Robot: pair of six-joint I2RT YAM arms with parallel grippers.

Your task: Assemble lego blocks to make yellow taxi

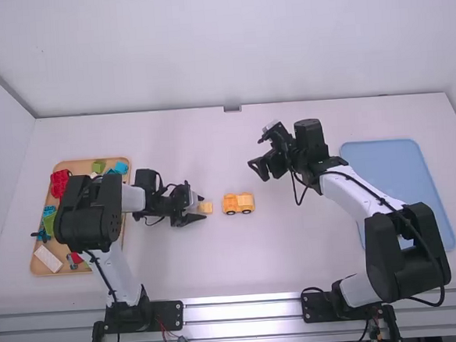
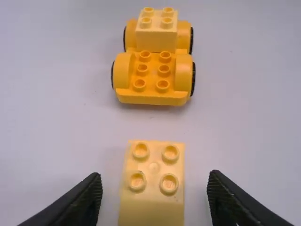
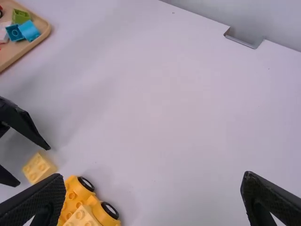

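Note:
My left gripper [image 1: 197, 208] is low at the table, open around a loose yellow brick [image 1: 205, 208]. In the left wrist view that brick [image 2: 153, 181] lies between the fingers of the left gripper [image 2: 154, 188], with a gap on each side. Just beyond it stands the orange-yellow wheeled base [image 1: 230, 204], a paler yellow brick [image 2: 156, 35] seated on one end. Up and to the right of the base, my right gripper [image 1: 261, 167] hangs open; in the right wrist view the right gripper [image 3: 153, 186] has nothing between its fingers.
A wooden tray [image 1: 40, 266] with colored blocks stands at the left, under the left arm. A blue tray [image 1: 391, 159] lies at the right, partly behind the right arm. White walls border the table's far side.

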